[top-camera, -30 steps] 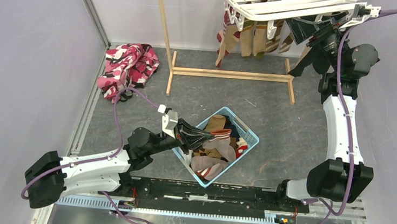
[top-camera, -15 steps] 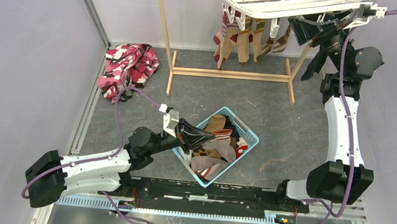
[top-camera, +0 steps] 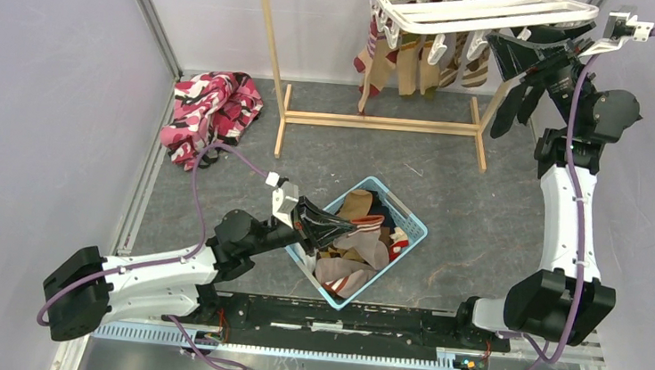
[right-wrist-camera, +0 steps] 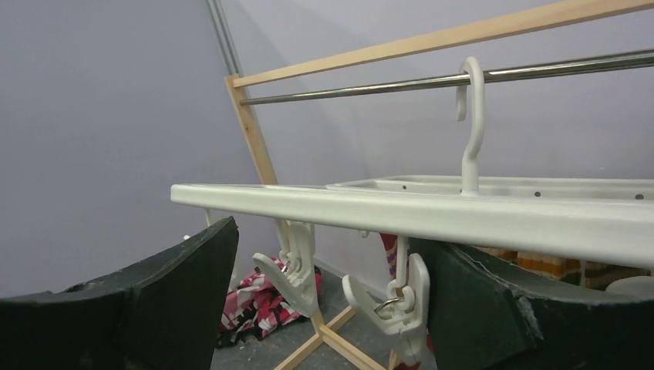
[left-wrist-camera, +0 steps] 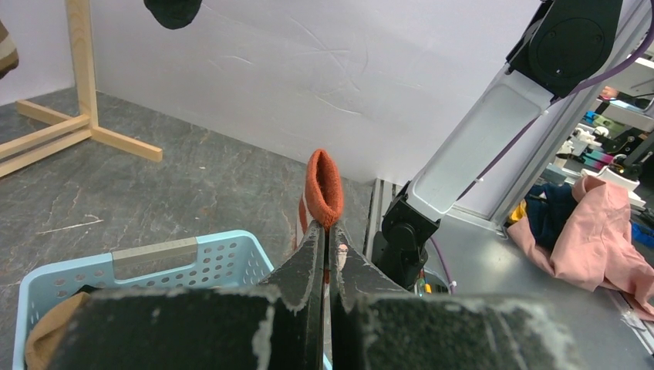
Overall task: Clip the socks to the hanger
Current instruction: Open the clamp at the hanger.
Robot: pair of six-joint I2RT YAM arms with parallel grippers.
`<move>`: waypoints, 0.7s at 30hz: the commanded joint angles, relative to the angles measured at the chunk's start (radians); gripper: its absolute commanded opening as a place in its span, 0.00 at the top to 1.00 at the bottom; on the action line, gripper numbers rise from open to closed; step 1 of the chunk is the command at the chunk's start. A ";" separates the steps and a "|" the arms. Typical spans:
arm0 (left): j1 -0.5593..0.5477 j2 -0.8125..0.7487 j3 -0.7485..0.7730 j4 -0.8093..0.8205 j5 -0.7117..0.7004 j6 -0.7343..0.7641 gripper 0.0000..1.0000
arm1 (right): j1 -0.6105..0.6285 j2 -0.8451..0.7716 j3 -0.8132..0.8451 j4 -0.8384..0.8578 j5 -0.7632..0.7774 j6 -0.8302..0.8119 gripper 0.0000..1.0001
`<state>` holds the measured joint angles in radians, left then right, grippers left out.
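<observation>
Dark grey stone-look worktop, walled in by pale panels. At the far side, a thin wooden stand on two feet joined by a low crossbar, with a metal rod just under its top beam. Near its left foot, a crumpled pink, red and black patterned cloth. Nearer the middle, a light blue mesh basket, turned cornerwise. Off the worktop's edge, a pink garment.

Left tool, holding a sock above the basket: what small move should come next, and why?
Probably lift the sock toward the hanger. The left tool is shut on the sock's orange end over the light blue basket, and the right tool stands open by the clips, apparently ready to help.
</observation>
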<state>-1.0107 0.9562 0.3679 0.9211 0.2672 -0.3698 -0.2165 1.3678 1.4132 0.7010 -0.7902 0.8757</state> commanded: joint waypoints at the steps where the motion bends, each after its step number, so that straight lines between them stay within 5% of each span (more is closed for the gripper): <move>1: -0.006 0.008 0.048 0.031 -0.006 -0.035 0.98 | -0.011 -0.030 -0.016 0.074 -0.023 0.029 0.12; 21: -0.012 0.003 0.046 0.030 -0.010 -0.036 0.98 | -0.012 -0.026 -0.008 0.049 -0.030 0.004 0.16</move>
<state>-1.0172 0.9607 0.3805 0.9211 0.2665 -0.3702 -0.2245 1.3670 1.3918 0.7128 -0.8074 0.8856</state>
